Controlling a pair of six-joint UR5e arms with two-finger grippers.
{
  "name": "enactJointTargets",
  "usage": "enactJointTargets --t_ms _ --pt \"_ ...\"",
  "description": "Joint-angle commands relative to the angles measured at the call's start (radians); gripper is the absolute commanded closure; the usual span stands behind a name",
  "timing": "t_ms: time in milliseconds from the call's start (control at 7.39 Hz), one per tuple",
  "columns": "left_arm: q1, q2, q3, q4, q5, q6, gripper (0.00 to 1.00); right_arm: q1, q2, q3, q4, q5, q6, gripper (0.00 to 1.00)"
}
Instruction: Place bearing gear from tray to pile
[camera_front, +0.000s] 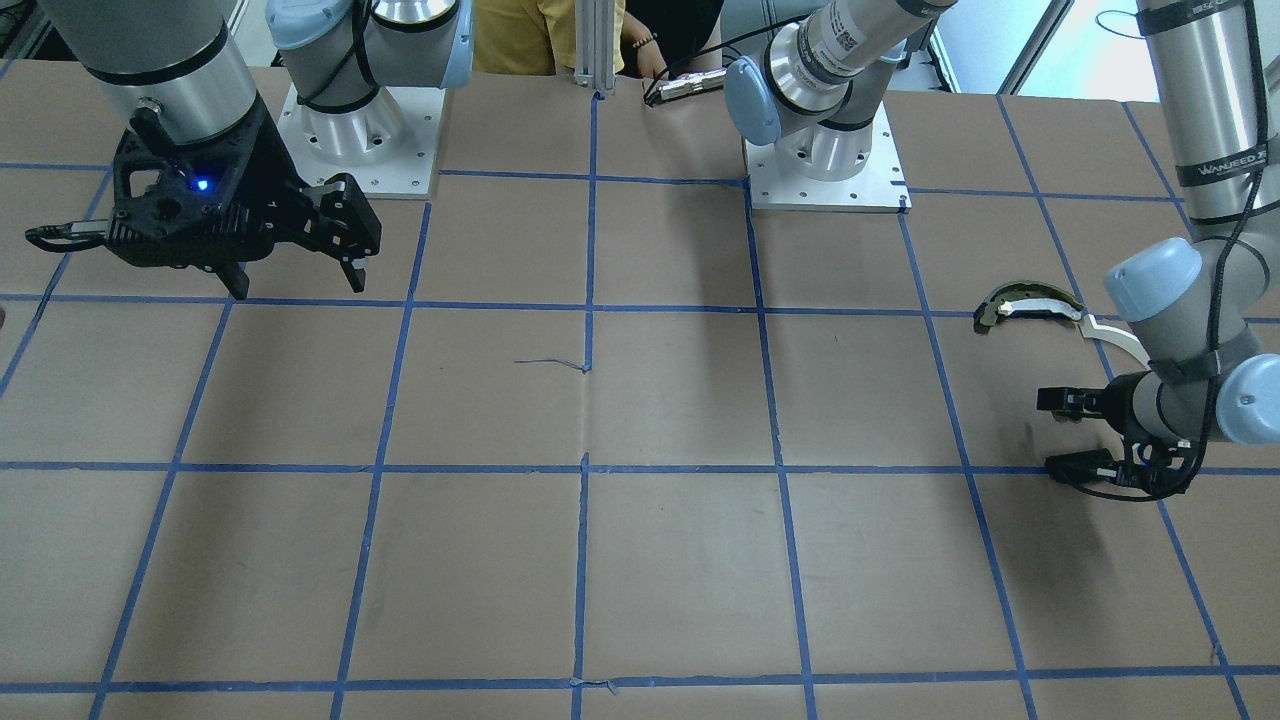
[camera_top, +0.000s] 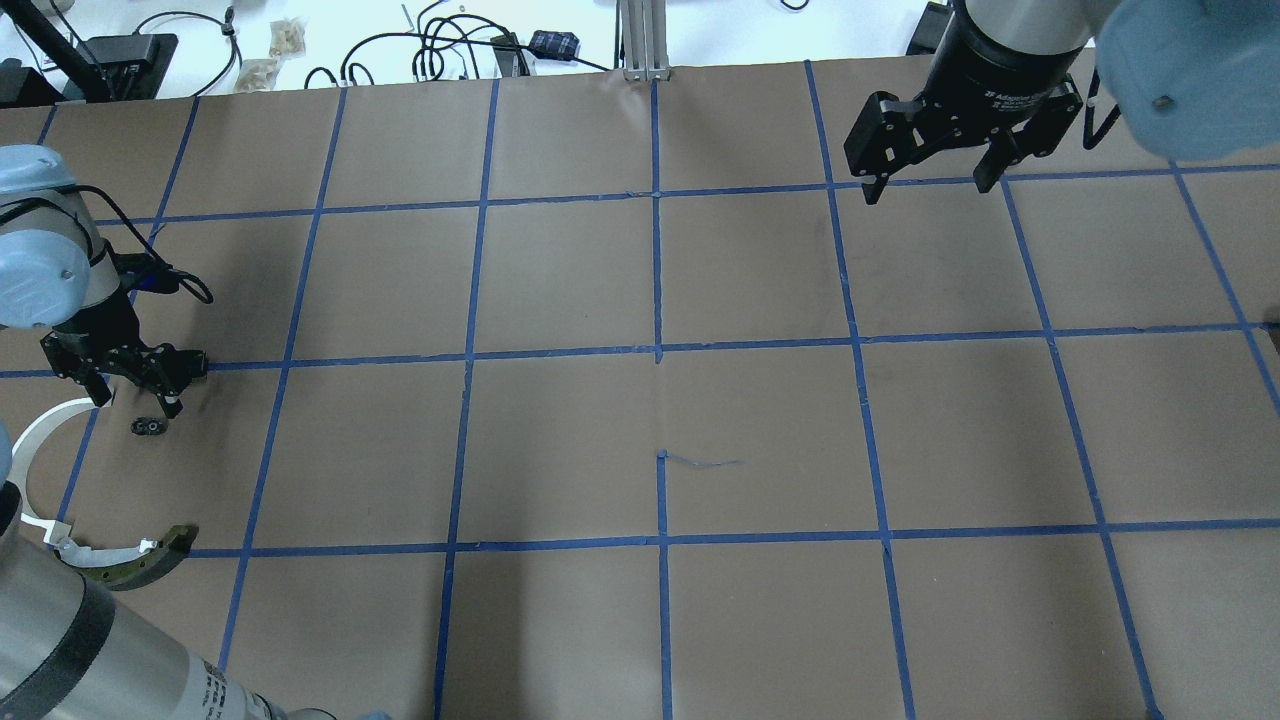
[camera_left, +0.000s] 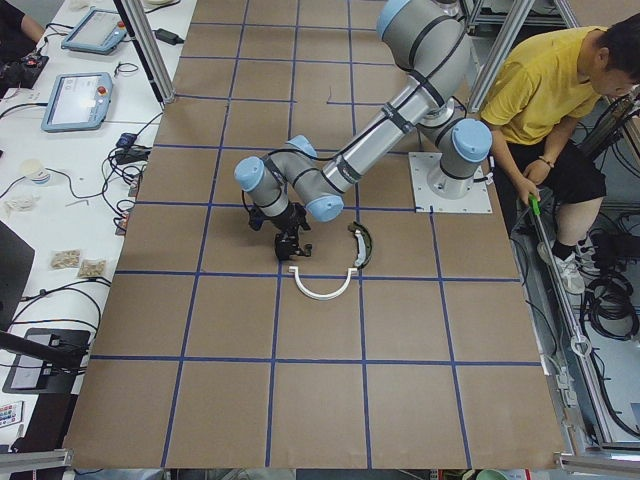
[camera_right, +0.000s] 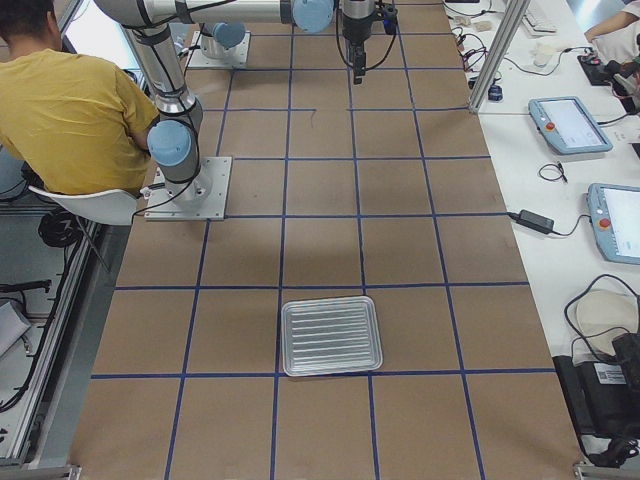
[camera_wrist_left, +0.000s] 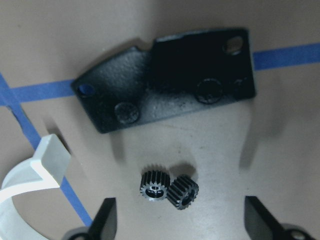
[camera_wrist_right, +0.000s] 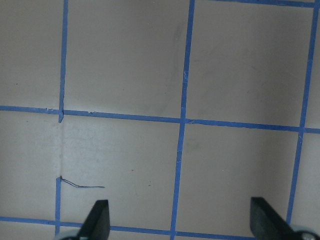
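Black plate (camera_wrist_left: 170, 75) just beyond two bearing gears (camera_wrist_left: 169, 190)

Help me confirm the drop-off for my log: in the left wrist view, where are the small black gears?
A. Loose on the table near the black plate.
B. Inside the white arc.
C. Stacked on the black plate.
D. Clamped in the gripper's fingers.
A: the two gears lie side by side on the bare table, apart from the flat black plate, and the left gripper is open and empty.

Black gears (camera_wrist_left: 156, 186), white arc strip (camera_wrist_left: 49, 157)
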Motion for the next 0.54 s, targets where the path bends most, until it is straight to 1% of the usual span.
enactJointTargets --t_ms 0,271,406 --pt "-0.037 0.067 0.029 -0.029 -0.095 -0.098 0.00 -0.001 0.000 0.000 0.000 0.000 0.000 0.00" --pt "-0.187 0.159 0.095 -0.130 -0.140 -0.273 0.00 -0.001 0.000 0.000 0.000 0.000 0.000 0.00" --pt "-0.260 0.210 0.109 -0.137 -0.169 -0.295 0.00 -0.001 -0.002 0.000 0.000 0.000 0.000 0.00"
